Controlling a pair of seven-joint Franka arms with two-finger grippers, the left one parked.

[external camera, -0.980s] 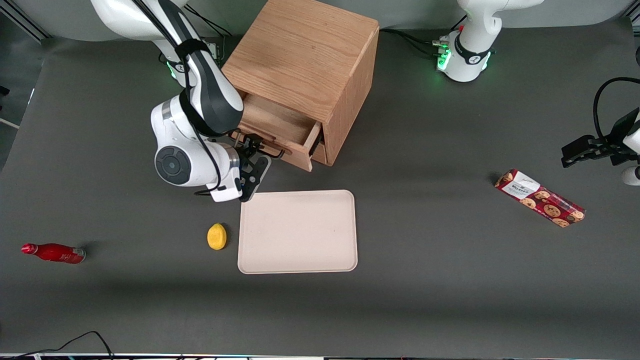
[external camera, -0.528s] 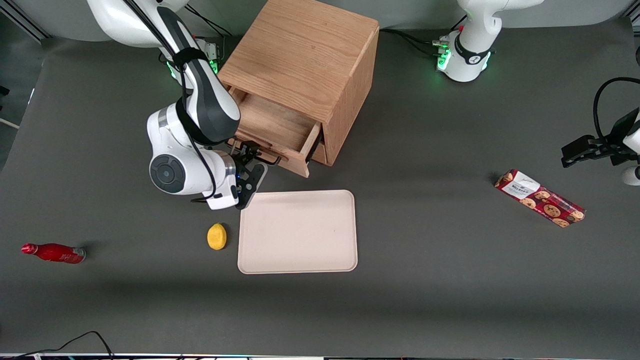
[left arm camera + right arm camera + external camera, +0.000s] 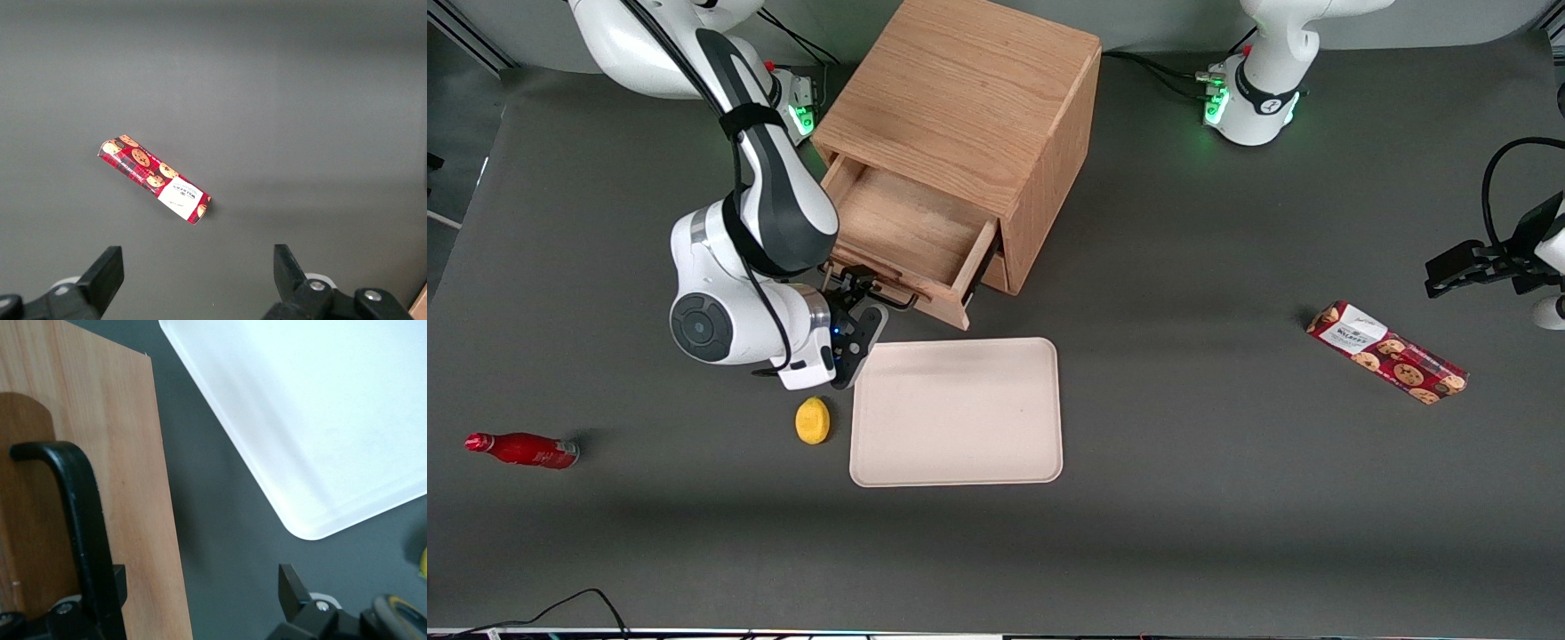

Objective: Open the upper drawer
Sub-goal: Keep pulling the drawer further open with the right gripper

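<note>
Fingers of the gripper are seen spread apart, one on each side of the dark bar handle, with a wide gap left between them; the handle is hooked by one finger rather than clamped. That handle is fixed to the front panel of the upper drawer, which is pulled well out of the wooden cabinet so that its bare oak floor is exposed. Its front edge is held just above the pale tray, which is laid flat on the dark table nearer the front camera. A yellow lemon is set just beside the tray, a red bottle is laid toward the working arm's end, and a biscuit packet toward the parked arm's end
</note>
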